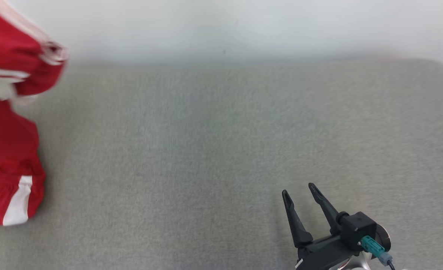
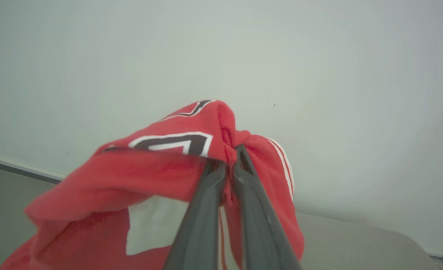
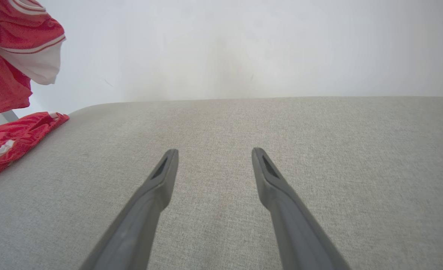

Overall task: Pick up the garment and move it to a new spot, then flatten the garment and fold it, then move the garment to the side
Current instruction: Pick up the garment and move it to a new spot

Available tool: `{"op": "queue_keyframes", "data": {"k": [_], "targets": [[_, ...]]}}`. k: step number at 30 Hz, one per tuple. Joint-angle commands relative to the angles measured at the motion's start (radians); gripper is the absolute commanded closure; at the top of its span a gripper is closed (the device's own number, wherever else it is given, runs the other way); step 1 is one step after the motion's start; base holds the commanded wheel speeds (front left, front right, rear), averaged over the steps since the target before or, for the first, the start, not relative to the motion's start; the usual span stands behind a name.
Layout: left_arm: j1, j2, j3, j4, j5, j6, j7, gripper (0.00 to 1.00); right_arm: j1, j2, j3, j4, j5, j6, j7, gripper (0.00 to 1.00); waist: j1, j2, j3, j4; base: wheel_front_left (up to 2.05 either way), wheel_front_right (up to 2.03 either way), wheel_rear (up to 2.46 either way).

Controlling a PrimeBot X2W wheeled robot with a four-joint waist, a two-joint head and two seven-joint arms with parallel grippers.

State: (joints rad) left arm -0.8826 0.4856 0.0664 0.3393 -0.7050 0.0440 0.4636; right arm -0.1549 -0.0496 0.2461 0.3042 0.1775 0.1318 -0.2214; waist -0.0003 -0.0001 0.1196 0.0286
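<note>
The left tool (image 2: 228, 156) is clenched on the garment (image 2: 150, 168), a red item with white stripes and black-and-white lettering. Its two fingers (image 2: 202, 210) pinch a bunched fold, and the fabric drapes down on both sides of them. In the head view the garment (image 1: 7, 150) occupies the far left edge; its upper portion is blurred. In the right wrist view, one portion of the garment (image 3: 3, 75) hangs in the air at upper left in front of the pale wall (image 3: 244, 45). A second red-and-white portion lies on the grey surface (image 1: 206, 150) near its left edge; whether the two portions join cannot be determined. The right tool (image 1: 298, 188) is released, fingers spread, above the surface at lower right, well apart from the garment.
</note>
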Motion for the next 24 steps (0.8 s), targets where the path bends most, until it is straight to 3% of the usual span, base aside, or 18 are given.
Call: {"op": "queue_keyframes", "data": {"k": [1,9,15,20,24], "targets": [[-0.011,-0.016,-0.014,-0.022,0.010,0.003,0.008,1.00,0.017,-0.001,0.003,0.002,0.006,-0.002,-0.003,0.00,0.0003,0.0001,-0.109,-0.057,0.00,0.00,0.00],[-0.054,-0.157,-0.137,-0.153,-0.020,-0.010,0.062,1.00,-0.008,-0.001,0.012,-0.014,0.003,-0.002,0.006,0.00,0.0003,0.0001,-0.091,-0.167,0.00,0.00,0.00],[0.001,-0.248,-0.208,-0.185,-0.030,-0.029,0.040,1.00,-0.026,-0.001,0.031,-0.023,0.016,-0.002,0.001,0.00,0.0003,0.0001,-0.036,-0.258,0.00,0.00,0.00],[0.092,-0.317,-0.262,-0.144,-0.015,-0.044,-0.031,1.00,-0.035,-0.001,0.021,-0.026,0.014,-0.002,-0.001,0.00,0.0003,0.0001,0.010,-0.314,0.00,0.00,0.00],[0.183,-0.331,-0.346,-0.034,0.078,-0.058,-0.117,1.00,-0.049,-0.001,0.020,-0.019,0.015,-0.002,-0.006,0.00,0.0003,0.0001,0.025,-0.345,0.00,0.00,0.00]]}}
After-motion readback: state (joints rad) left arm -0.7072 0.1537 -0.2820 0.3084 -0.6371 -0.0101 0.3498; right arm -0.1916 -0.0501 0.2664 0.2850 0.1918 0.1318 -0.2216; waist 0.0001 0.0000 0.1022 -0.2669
